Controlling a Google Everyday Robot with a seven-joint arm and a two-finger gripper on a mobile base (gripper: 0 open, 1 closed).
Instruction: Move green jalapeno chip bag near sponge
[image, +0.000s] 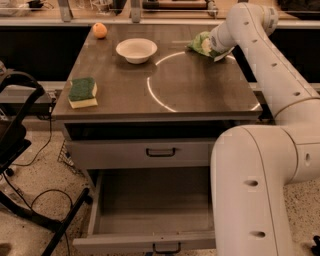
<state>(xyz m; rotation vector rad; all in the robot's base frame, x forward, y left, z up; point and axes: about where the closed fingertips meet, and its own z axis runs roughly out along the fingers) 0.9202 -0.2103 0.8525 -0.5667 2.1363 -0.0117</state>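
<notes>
Where the speckled floor meets the left edge, a black tubular frame stands with dark cables trailing beside it. Just right of that, on the near left corner of the grey-brown wooden table top, lies the sponge, a small rectangular block with a dark green scouring top over pale yellow foam, lying flat and alone. At the far left corner sits a small round orange fruit, and a little right of it a shallow white bowl stands upright. A thin bright ring of reflected light curves across the middle of the top. Below the top, the grey upper drawer is shut, and the lower drawer is pulled out toward the near side. On the far right of the table, by the ring's far end, rests the green jalapeno chip bag, a wrinkly shiny green foil pack with pale print, well apart from the sponge and diagonally across the top from it. My gripper is right at the bag's right side, touching it, but whether I am clamped on it or loose around it I cannot tell. My white jointed arm runs from there down the right edge to my bulky white base.
</notes>
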